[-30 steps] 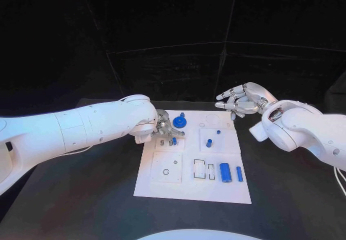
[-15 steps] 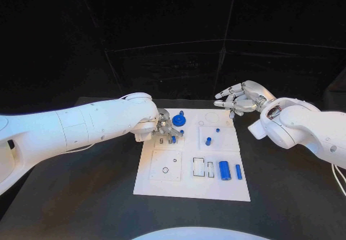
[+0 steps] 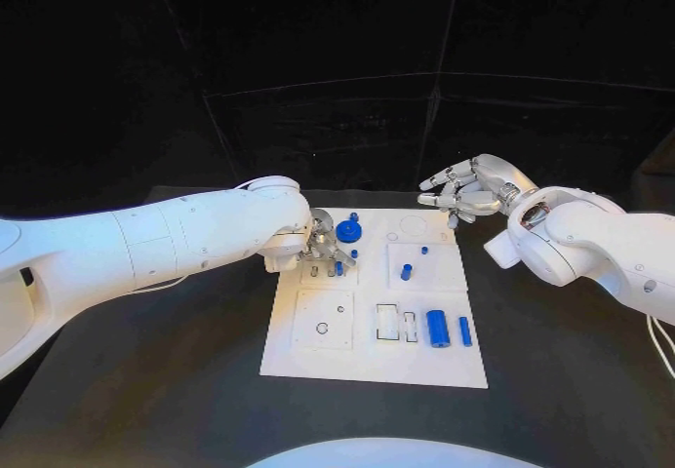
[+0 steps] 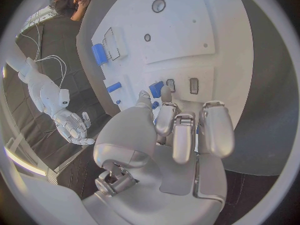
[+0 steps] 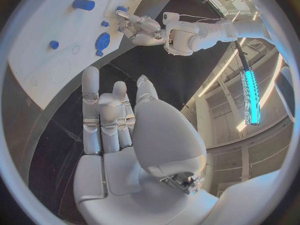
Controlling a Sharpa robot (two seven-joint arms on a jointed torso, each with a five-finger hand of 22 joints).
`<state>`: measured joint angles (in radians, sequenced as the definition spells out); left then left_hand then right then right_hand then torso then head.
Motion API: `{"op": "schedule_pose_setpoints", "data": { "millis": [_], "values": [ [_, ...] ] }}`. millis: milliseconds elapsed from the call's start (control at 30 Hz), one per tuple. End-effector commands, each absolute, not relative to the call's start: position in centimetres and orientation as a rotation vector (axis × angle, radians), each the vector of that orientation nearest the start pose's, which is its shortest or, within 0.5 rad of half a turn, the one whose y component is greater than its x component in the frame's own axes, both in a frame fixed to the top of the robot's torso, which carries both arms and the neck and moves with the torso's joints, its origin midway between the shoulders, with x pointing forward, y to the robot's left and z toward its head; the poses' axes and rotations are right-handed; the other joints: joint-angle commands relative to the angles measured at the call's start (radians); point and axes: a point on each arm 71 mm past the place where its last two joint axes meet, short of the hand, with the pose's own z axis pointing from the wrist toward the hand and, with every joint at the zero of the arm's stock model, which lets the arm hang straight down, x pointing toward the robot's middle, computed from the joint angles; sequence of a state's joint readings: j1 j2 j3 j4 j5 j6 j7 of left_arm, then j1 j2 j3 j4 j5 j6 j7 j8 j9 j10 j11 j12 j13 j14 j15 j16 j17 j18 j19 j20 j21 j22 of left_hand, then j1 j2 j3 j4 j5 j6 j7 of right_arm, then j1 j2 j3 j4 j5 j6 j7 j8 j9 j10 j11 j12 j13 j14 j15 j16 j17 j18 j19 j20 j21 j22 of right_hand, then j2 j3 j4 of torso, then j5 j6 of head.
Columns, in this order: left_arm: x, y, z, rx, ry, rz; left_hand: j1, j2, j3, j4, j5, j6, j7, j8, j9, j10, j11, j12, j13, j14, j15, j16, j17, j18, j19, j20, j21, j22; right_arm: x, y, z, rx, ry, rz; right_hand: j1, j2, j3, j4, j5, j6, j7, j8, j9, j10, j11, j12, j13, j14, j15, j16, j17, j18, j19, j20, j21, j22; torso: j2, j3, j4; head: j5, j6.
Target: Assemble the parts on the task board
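The white task board (image 3: 369, 341) lies mid-table. My left hand (image 3: 325, 245) is low over its far left section, and thumb and a finger are round but not closed on a small blue part (image 4: 156, 88) standing beside two small slots. A blue round part (image 3: 347, 232) sits just beyond that hand. Two blue pegs (image 3: 407, 272) stand in the far right section. A blue cylinder (image 3: 436, 329) and a thin blue bar (image 3: 464, 331) lie near the right edge. My right hand (image 3: 471, 193) hangs above the board's far right corner, fingers apart, holding nothing. The right wrist view shows my left hand (image 5: 140, 25) at the board (image 5: 37, 20).
Two empty rectangular slots (image 3: 385, 323) sit beside the cylinder. The near left section (image 3: 325, 322) has a small round hole. Black table (image 3: 169, 380) surrounds the board on all sides.
The camera has shifted a little. My left hand's fingers have stayed round the small blue part. The right hand stays in about the same place.
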<state>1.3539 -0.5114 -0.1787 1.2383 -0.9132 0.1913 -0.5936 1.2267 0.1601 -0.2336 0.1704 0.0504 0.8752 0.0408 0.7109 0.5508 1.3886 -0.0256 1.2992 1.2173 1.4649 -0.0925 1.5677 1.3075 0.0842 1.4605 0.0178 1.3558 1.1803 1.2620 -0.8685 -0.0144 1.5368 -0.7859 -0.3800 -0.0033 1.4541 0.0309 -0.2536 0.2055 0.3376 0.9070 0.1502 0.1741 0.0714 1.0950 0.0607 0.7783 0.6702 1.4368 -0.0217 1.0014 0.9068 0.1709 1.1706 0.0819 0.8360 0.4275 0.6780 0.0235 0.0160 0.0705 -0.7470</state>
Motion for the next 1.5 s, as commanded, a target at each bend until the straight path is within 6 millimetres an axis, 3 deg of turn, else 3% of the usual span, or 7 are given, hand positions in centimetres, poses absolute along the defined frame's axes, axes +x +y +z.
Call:
{"op": "schedule_pose_setpoints", "data": {
  "millis": [33, 333, 500, 633, 667, 733, 1500],
  "values": [
    [52.6, 13.4, -21.3, -0.138, 2.422, -0.322, 0.011, -0.002, 0.005, -0.002, -0.001, -0.007, -0.002, 0.006, 0.002, 0.003, -0.008, 0.005, 0.001, 0.106, -0.004, 0.003, 0.263, -0.014, 0.002, -0.007, 0.004, 0.002, 50.0, -21.4, -14.5, 0.454, 1.647, 1.004, 0.005, 0.002, -0.006, 0.000, 0.005, -0.006, -0.002, 0.005, -0.001, -0.008, -0.002, 0.005, -0.001, 0.007, 0.001, 0.007, 0.002, 0.013, 0.007, 0.002, -0.004, -0.001, 0.000, 0.0003, 0.0009, 0.002, -0.006],
    [52.4, 13.2, -21.2, -0.143, 2.410, -0.336, 0.098, 0.027, 0.087, -0.064, 0.001, -0.026, -0.012, -0.002, 0.004, -0.001, -0.017, 0.002, -0.001, 0.106, -0.010, 0.003, 0.263, -0.013, 0.001, -0.011, 0.003, 0.001, 50.1, -21.3, -14.6, 0.453, 1.652, 1.003, 0.006, 0.002, -0.007, 0.000, 0.009, -0.006, -0.002, 0.005, -0.001, -0.008, -0.002, 0.006, -0.002, 0.008, 0.001, 0.007, 0.003, 0.013, 0.008, 0.002, -0.004, -0.001, 0.000, -0.0004, 0.0006, 0.000, -0.007],
    [52.3, 13.2, -21.1, -0.154, 2.398, -0.354, 0.208, 0.046, 0.219, -0.154, 0.062, -0.052, -0.009, -0.027, -0.007, -0.015, -0.019, -0.011, -0.007, 0.106, -0.015, 0.003, 0.263, -0.012, -0.001, -0.018, 0.000, -0.002, 50.1, -21.3, -14.6, 0.453, 1.655, 1.001, 0.006, 0.002, -0.007, 0.000, 0.011, -0.006, -0.002, 0.005, -0.001, -0.008, -0.002, 0.006, -0.002, 0.008, 0.001, 0.008, 0.004, 0.013, 0.008, 0.002, -0.005, -0.002, 0.000, -0.0007, 0.0007, 0.000, -0.008],
    [52.3, 13.3, -21.1, -0.170, 2.391, -0.373, 0.109, -0.045, 0.473, -0.192, 0.065, -0.046, 0.008, -0.035, -0.007, -0.014, -0.002, -0.018, -0.014, 0.106, -0.001, 0.003, 0.263, -0.012, -0.002, -0.004, -0.002, -0.001, 50.2, -21.3, -14.6, 0.454, 1.658, 0.999, 0.006, 0.002, -0.007, 0.000, 0.011, -0.006, -0.002, 0.005, -0.001, -0.008, -0.002, 0.006, -0.002, 0.008, 0.001, 0.008, 0.004, 0.013, 0.008, 0.002, -0.005, -0.002, 0.000, -0.0004, 0.0013, -0.001, -0.010],
    [52.2, 13.3, -21.1, -0.174, 2.388, -0.377, -0.006, -0.133, 0.710, -0.204, 0.060, -0.042, 0.005, -0.020, 0.008, -0.010, -0.004, -0.016, -0.015, 0.106, -0.002, 0.003, 0.263, -0.013, -0.003, -0.008, -0.003, 0.000, 50.2, -21.3, -14.7, 0.455, 1.659, 0.999, 0.006, 0.002, -0.008, 0.000, 0.011, -0.006, -0.002, 0.006, -0.001, -0.008, -0.002, 0.006, -0.002, 0.008, 0.001, 0.008, 0.004, 0.013, 0.008, 0.002, -0.005, -0.002, 0.000, -0.0005, 0.0027, -0.002, -0.009],
    [52.2, 13.4, -21.0, -0.180, 2.384, -0.383, -0.089, -0.192, 0.886, -0.215, 0.055, -0.045, 0.004, 0.007, 0.032, -0.005, -0.004, -0.014, -0.017, 0.106, 0.002, 0.003, 0.263, -0.010, -0.003, -0.005, -0.004, 0.001, 50.2, -21.3, -14.7, 0.455, 1.660, 0.998, 0.006, 0.002, -0.008, 0.000, 0.013, -0.006, -0.002, 0.006, -0.001, -0.009, -0.002, 0.006, -0.003, 0.008, 0.001, 0.008, 0.005, 0.013, 0.008, 0.002, -0.005, -0.002, 0.000, -0.0007, 0.0035, -0.002, -0.009],
    [51.4, 15.9, -20.5, -0.334, 2.275, -0.424, -0.135, -0.215, 0.959, -0.217, 0.051, -0.048, 0.002, 0.029, 0.052, -0.006, -0.007, -0.019, -0.027, 0.106, -0.002, 0.003, 0.263, -0.010, -0.005, -0.003, -0.009, -0.005, 50.4, -21.4, -14.7, 0.455, 1.657, 0.992, 0.006, 0.001, -0.009, 0.001, 0.015, -0.007, -0.002, 0.006, -0.001, -0.009, -0.002, 0.007, -0.003, 0.008, 0.001, 0.009, 0.007, 0.013, 0.009, 0.002, -0.005, -0.002, -0.001, 0.0011, 0.0077, 0.015, -0.010]
  ]
}}
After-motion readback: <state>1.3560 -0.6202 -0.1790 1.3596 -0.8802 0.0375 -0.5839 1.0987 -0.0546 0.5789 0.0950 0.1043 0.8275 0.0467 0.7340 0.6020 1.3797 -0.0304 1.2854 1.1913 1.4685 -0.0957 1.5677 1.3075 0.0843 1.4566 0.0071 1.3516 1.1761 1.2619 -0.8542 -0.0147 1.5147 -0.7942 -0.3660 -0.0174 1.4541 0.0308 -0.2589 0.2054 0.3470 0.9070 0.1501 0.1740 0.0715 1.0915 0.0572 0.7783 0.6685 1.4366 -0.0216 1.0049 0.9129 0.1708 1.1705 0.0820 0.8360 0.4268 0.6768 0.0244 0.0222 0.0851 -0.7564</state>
